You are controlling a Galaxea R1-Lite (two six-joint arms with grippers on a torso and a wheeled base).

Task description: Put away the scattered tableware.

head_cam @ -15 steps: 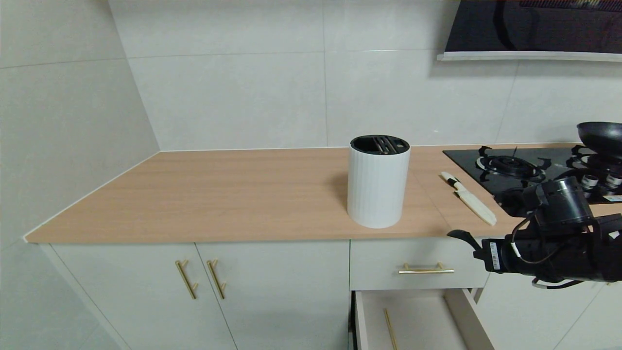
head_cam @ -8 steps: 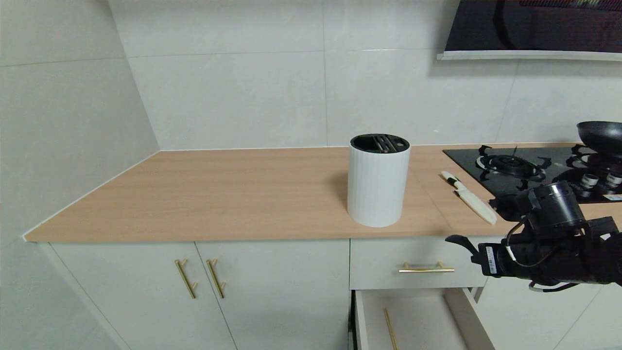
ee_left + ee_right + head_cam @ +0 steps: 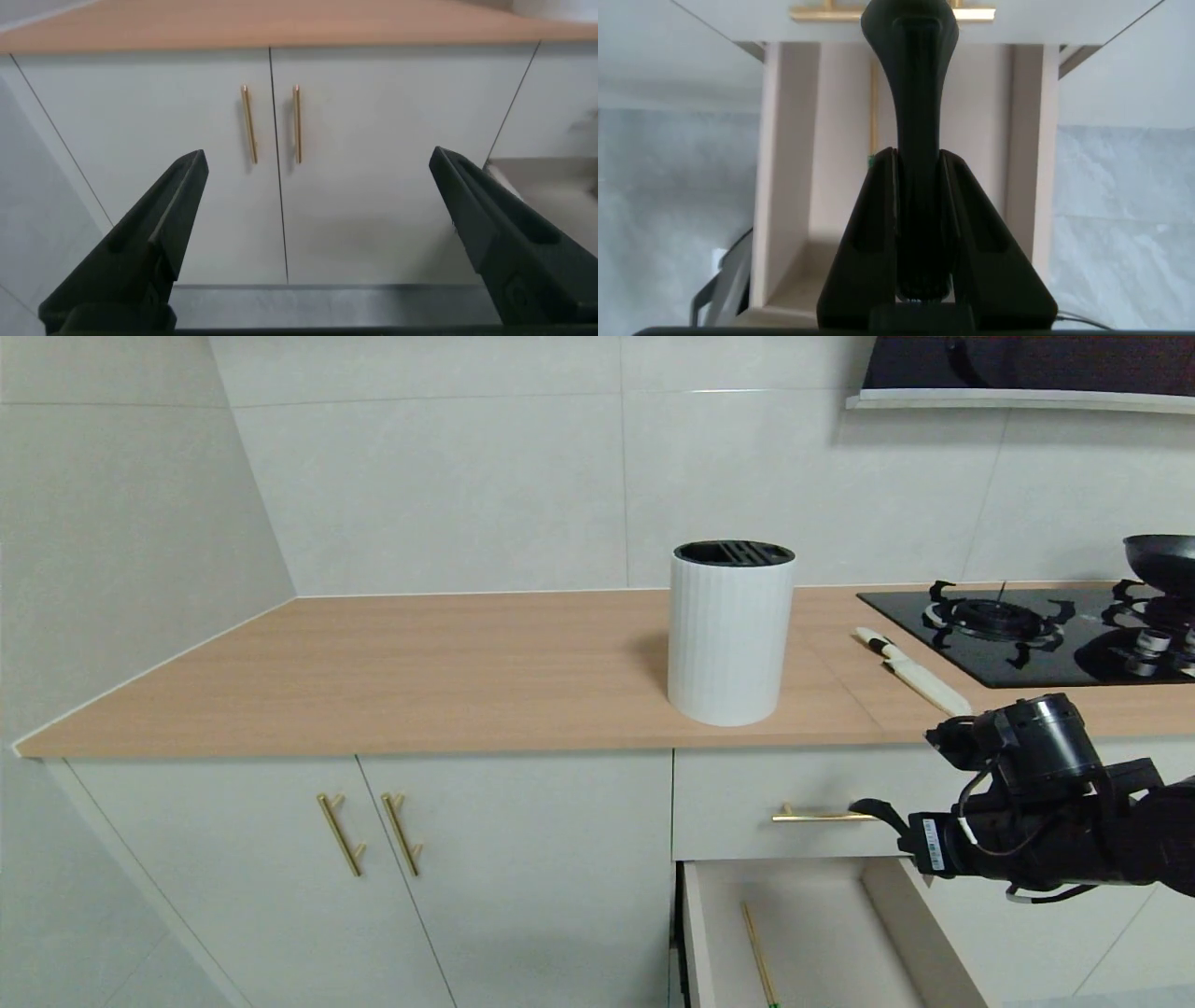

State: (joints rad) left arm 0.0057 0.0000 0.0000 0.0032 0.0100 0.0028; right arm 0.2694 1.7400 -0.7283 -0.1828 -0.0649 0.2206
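The knife (image 3: 910, 672) is cream-white with a dark band between handle and blade. It lies flat on the counter (image 3: 420, 681), right of centre in the head view, between the holder (image 3: 728, 635) and the hob (image 3: 1018, 635). My right gripper (image 3: 878, 810) hangs below it at the lower right, fingers closed on a long black object. My left gripper (image 3: 318, 163) is spread wide, facing two cabinet handles (image 3: 248, 121). I count one knife, one holder, one long black object in my right gripper, and one chopstick (image 3: 758, 957) in the open drawer (image 3: 896, 915).

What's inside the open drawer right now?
One thin stick, likely a chopstick, lies on the drawer floor. The drawer's front part falls outside the head view, unseen.
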